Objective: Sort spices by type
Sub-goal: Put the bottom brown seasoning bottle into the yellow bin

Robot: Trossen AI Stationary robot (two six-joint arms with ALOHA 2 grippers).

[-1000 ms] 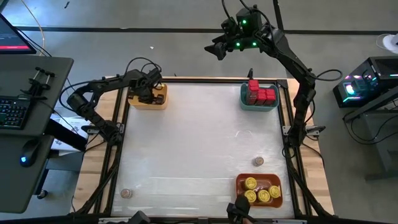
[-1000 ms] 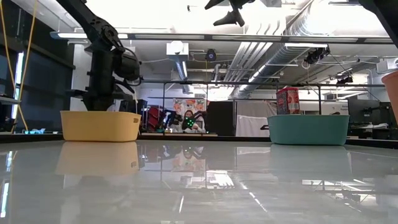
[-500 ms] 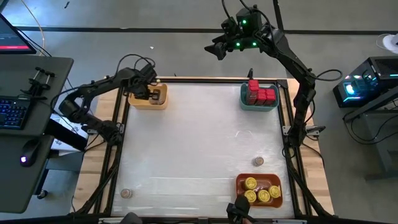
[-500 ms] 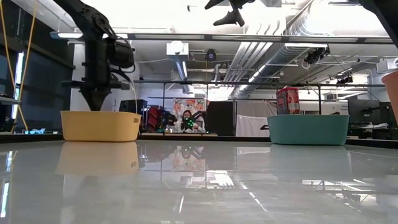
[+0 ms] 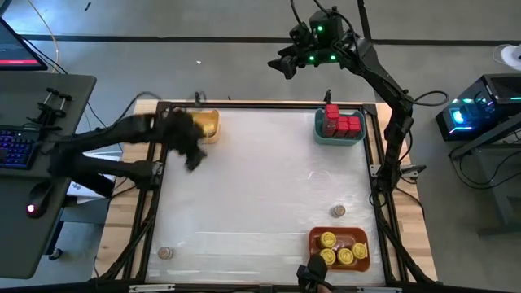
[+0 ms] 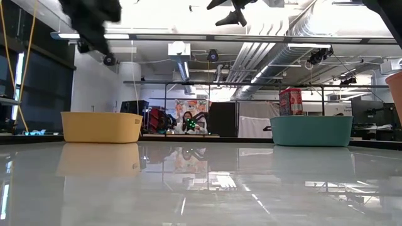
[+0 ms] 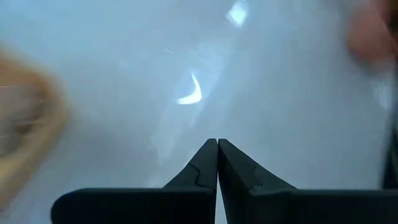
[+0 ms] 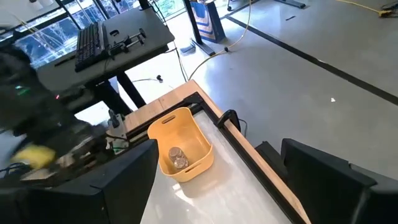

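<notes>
My left gripper [image 7: 217,146] is shut and holds nothing; it shows blurred in the high view [image 5: 192,156], above the table just on the near side of the yellow bin [image 5: 204,126]. A tan jar [image 8: 177,158] lies in that bin. Two tan jars stand on the table, one [image 5: 338,212] near the orange bin and one [image 5: 165,253] at the near left corner. Red tins [image 5: 342,124] fill the teal bin [image 5: 319,130]. Yellow-lidded jars [image 5: 338,251] sit in the orange bin [image 5: 358,236]. My right gripper [image 5: 285,65] is open, raised beyond the table's far edge.
The yellow bin [image 6: 100,127] and teal bin [image 6: 311,130] stand along the far edge, the orange bin at the near right. The table's middle [image 5: 260,179] is bare. A desk with a keyboard [image 5: 20,146] stands off the table's left side.
My left gripper has risen out of the yellow bin and swung quickly toward the table's near edge, now blurred just outside the bin. The right arm has kept still.
</notes>
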